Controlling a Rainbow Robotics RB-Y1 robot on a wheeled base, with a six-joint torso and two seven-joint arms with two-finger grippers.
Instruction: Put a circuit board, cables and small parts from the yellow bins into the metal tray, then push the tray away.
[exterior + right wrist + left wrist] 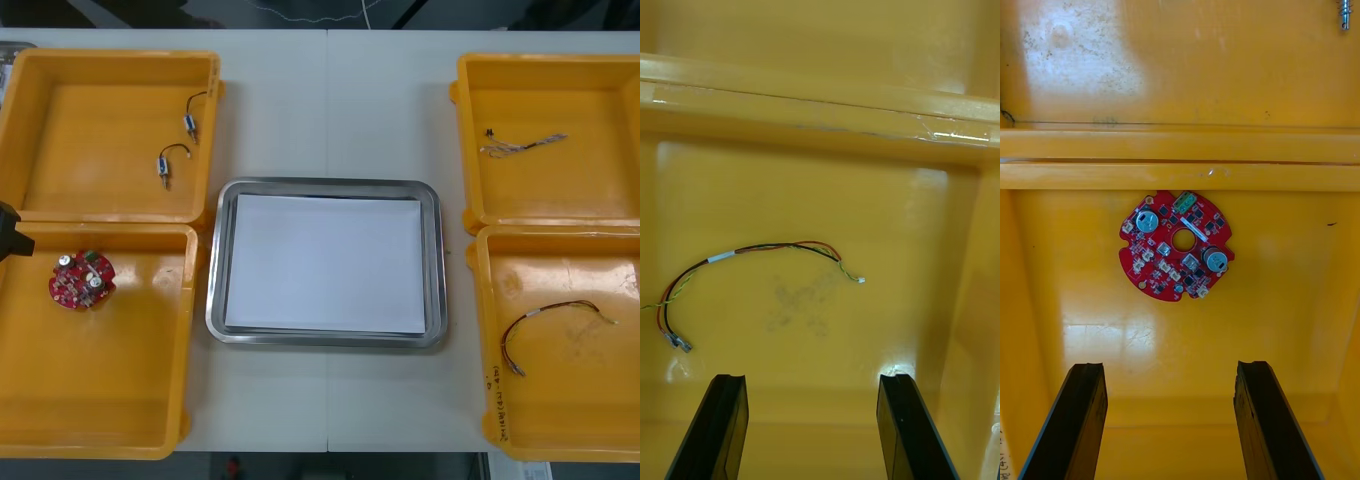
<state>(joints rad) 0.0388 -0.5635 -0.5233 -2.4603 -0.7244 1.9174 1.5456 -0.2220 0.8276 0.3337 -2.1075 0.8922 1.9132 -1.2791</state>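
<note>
The left pincer hangs open over the near left bin, with its two black fingers standing well apart and nothing between them. The round red circuit board lies flat on the floor of this bin, ahead of the fingertips and about in line with the gap between them. It does not touch the fingers. It is closer to the bin wall beyond it than to the pincer. Behind that wall is the far left bin, where two small metal parts lie, each with a short black cable.

The right pincer is also open and holds nothing. It hangs over the near right bin. The red and yellow cable lies in an arc on the floor of this bin, ahead of the fingertips and apart from them. The end with the metal terminals lies ahead of one finger and a little outside it. The small white end lies ahead of the gap, nearer to the other finger. In the far right bin lies a thin pale cable; I cannot tell its colours.

The metal tray stands on the tabletop between the two pairs of bins, to the inner side of each pincer. It is white inside and holds no part.
</note>
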